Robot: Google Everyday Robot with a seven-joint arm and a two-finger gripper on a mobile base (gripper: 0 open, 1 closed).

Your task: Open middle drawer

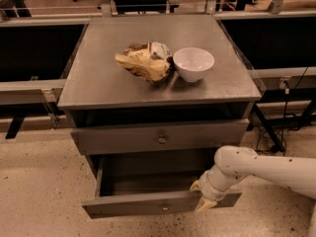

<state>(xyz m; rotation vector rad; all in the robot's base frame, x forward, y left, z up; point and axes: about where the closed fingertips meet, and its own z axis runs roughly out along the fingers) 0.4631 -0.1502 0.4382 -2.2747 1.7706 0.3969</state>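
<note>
Beneath the upper drawer [162,139], the middle drawer [128,207] stands pulled well out of the cabinet [98,78]. Toward the right of its front, the gripper [200,195] straddles the panel's top edge, one pale fingertip inside the drawer and one outside. On the cabinet top, a crumpled snack bag [144,62] touches a white bowl [193,63].

Speckled beige floor [34,181], grey metal table [98,83] in the middle, dark benches [34,48] with metal rails [29,85] behind, black cables [285,127] at right.
</note>
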